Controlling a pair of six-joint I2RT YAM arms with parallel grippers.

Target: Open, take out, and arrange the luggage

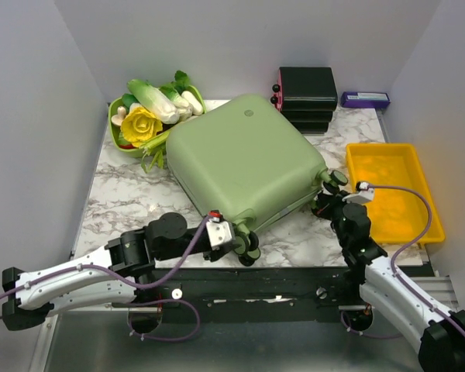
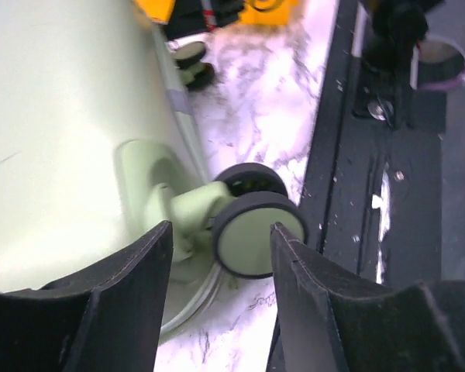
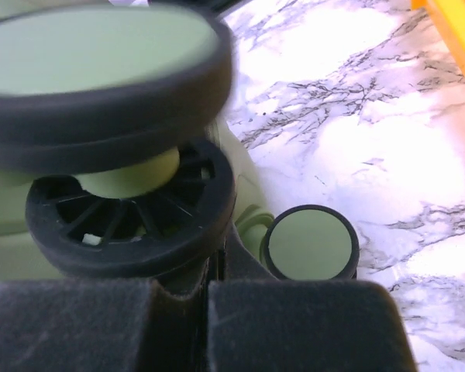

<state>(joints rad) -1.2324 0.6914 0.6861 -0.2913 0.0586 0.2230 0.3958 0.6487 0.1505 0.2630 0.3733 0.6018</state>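
luggage (image 1: 244,159): smooth sage hard shell with rounded corners, lay flat and closed mid-bench, skewed.
bench (image 1: 132,194): white marble, veined grey.
left claw (image 2: 221,240): matte black fingers spread either side of a round, rubber-rimmed caster (image 2: 256,244) at the near corner.
right claw (image 3: 208,310): pads pressed together beside the right-corner wheels (image 3: 132,205).
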